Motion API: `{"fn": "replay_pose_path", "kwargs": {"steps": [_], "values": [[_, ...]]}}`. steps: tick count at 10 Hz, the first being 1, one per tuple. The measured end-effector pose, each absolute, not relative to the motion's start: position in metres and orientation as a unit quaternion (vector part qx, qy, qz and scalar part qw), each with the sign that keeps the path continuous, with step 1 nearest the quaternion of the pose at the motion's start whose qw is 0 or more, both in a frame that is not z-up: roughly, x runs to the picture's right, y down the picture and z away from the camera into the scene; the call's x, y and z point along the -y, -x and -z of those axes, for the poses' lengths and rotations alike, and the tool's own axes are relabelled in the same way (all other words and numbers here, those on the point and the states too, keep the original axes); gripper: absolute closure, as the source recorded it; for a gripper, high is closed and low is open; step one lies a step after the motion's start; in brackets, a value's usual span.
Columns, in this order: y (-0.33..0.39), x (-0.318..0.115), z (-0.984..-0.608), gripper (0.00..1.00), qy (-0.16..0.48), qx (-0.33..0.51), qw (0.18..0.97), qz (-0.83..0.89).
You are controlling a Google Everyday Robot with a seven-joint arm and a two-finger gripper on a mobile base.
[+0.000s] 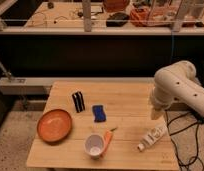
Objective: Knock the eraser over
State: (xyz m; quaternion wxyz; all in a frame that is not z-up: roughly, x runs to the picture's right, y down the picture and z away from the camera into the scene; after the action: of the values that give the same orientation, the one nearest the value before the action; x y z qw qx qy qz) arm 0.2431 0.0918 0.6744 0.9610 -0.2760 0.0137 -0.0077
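gripper (155,114): hanging at the end of the white arm over the right edge of the wooden table (126,95); can't tell from this view if it's open or shut, the arm's bulk hides that end
eraser (78,101): the black striped block, standing upright on the table, well apart from the gripper; it's way off to the view's left of it and a touch further back
long axis: vertical, so it's standing tall and narrow; I'd guess a sideways shove near the top tips it easier than a push low down
in between: the blue rumpled pad (98,113) sits just on the gripper's side of the eraser, close to it but not touching; a low straight sweep across would probably catch the pad first
below the gripper: a white bottle (151,137) lying on its side, nearer the camera than the gripper
other stuff: white cup (95,145) with an orange carrot-looking thing (108,140) against it, and the orange plate (54,125), all nearer the front edge than the eraser
task status: eraser upright, so nothing's knocked over yet; pretty much the whole reach across the table is ahead, by my read
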Motion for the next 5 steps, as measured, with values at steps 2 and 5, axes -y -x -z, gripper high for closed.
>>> {"fn": "replay_pose_path", "kwargs": {"steps": [2, 5], "values": [[-0.228, -0.087, -0.672, 0.81, 0.274, -0.010, 0.961, 0.019], [-0.204, -0.081, -0.674, 1.00, 0.266, -0.001, 0.963, 0.036]]}}
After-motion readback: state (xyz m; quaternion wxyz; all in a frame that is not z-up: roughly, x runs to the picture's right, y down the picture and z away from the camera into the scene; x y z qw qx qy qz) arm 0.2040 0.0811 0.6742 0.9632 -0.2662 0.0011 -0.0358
